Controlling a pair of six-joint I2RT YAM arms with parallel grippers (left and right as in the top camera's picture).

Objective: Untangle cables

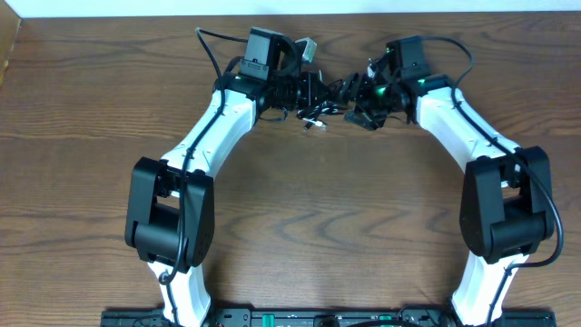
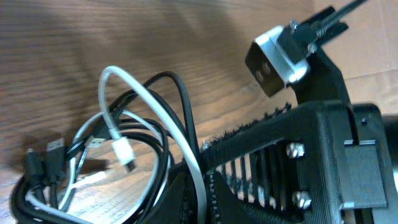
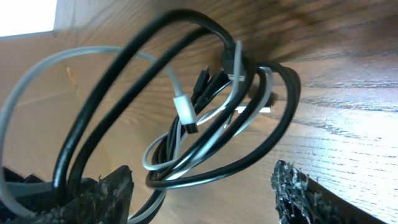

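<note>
A: Start at the left. What shows of the left gripper (image 1: 318,93)?
B: Overhead it sits upper centre, its tip lost in dark clutter. Its wrist view is clearer: the fingers (image 2: 183,196) at the bottom edge are clenched, cut off by the frame, and the white cable (image 2: 155,102) runs down into the seam between them.
A: And the black cable (image 2: 180,106)?
B: It arches beside the white one and dips toward the same fingers; whether it is pinched too, I cannot tell. The rest of both cords hangs knotted at the lower left of that view above the table (image 2: 93,37). A white plug (image 2: 124,149) is plain; the other ends are blurred.
A: Moving right?
B: Overhead the tangle bridges the two claws, too small to sort strand from strand. A silver box (image 2: 277,59) on a black body fills the upper right of the left wrist view.
A: The right gripper (image 3: 202,186)?
B: Released. Its two fingers (image 3: 109,193) stand wide apart in the bottom corners of its wrist view, only tips showing. Loops of both cables hang before them. The black strands drop behind the lower-left finger, contact hidden; the lower-right finger stands apart from them.
</note>
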